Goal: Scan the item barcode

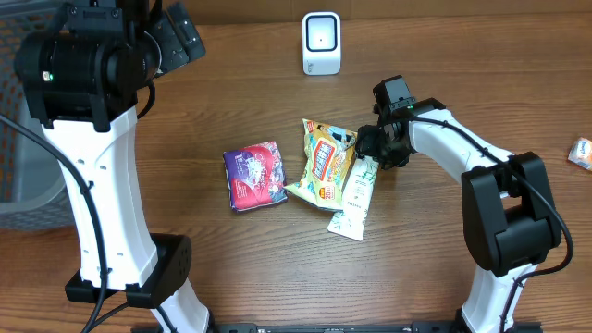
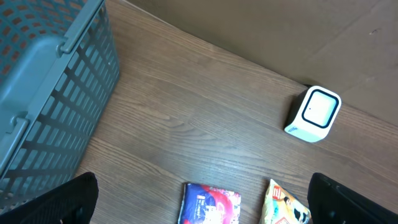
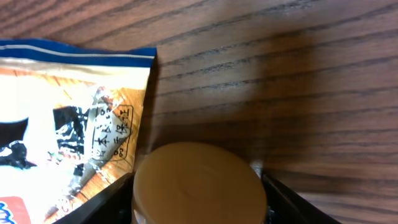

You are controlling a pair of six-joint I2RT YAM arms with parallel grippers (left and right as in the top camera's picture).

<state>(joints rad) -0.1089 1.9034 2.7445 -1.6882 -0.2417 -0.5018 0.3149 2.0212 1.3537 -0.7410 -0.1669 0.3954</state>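
Nearby, the yellow snack bag (image 1: 324,162) lay mid-bench (image 1: 240,268), with the right hand (image 1: 372,143) at its upper corner; whether it gripped the bag I could not tell. Farther back stood the white scanner (image 1: 321,43). The left hand (image 2: 202,205) hung wide open, empty.

Three snack packets (image 1: 326,162), one white scanner (image 1: 321,43), one grey basket (image 2: 50,93), two robot arms (image 1: 444,139), one orange object (image 1: 581,152).
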